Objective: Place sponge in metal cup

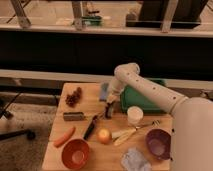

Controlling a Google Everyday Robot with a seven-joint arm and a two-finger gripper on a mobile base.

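Pincer [109,108] hangs low over the middle of the wooden counter [57,145], at the end of the white arm [150,92] reaching in from the right; whether its fingers are spread or closed, and whether anything sits between them, I cannot tell.

By size, then: a green bin [134,100] sits just right of the pincer. Along the front stand an orange bowl [75,153] and a purple bowl [158,142], with a carrot [64,136] left of the orange one. A white cup [134,114] stands right of the pincer. A dark rectangular block [73,116], probably the sponge, lies to its left, flat and apart from it. A bunch of grapes [73,97] lies behind that.

No cup that is clearly metal can be picked out; a bluish object [104,91] shows behind the wrist, but what it is stays unclear. The risk I judge greatest is a sweep across this crowded surface knocking the white cup or nearby utensils, or a grasp closing on the wrong dark item. The supposed sponge looks thin, dull and grey-brown.
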